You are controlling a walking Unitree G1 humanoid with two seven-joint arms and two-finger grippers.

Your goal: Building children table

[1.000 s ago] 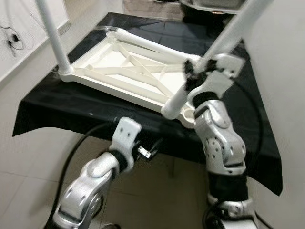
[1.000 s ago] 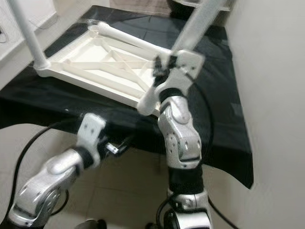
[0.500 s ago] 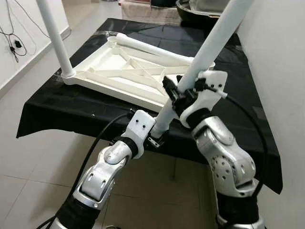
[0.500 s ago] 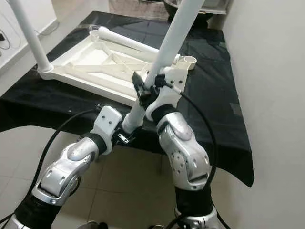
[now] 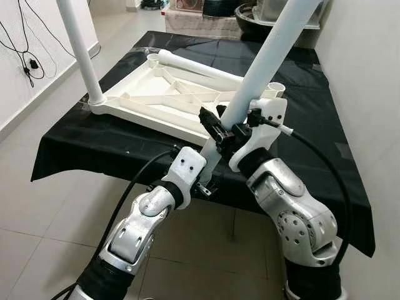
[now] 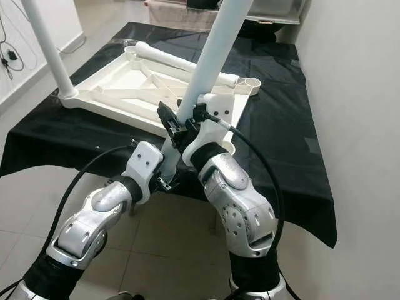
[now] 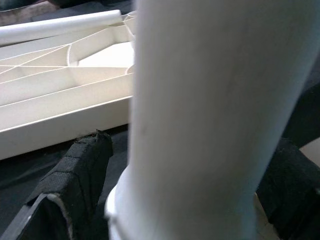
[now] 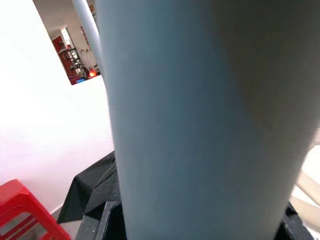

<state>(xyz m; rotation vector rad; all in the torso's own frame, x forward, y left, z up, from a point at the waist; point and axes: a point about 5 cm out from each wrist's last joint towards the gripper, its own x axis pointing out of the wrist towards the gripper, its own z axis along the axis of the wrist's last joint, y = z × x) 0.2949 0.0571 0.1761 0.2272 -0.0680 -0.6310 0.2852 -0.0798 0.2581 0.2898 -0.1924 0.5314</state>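
Black cloth (image 5: pixel 94 147) covers a work table standing on a pale tiled floor (image 5: pixel 37 219), with a white wall (image 5: pixel 369 75) on the right and cables (image 5: pixel 25 44) hanging on the wall at far left; upside down on the cloth lies the white children's tabletop (image 5: pixel 169 100), its ribbed underside facing up; one table leg (image 5: pixel 78 47) stands upright in its left near corner socket; another loose leg (image 5: pixel 200 67) lies flat along the tabletop's far edge; an open corner socket (image 5: pixel 275 89) shows at the far right corner. Near the table's near edge the right arm holds a third white leg (image 5: pixel 265 62), tilted so its top leans far and right; the right gripper (image 5: pixel 226 128) is clamped around this leg partway up, black fingers pinching it from both sides; the left gripper (image 5: pixel 206 178) is open around the lower end of the same leg, just below the right one, its padded fingers (image 7: pixel 80 170) apart on either side of the tube.
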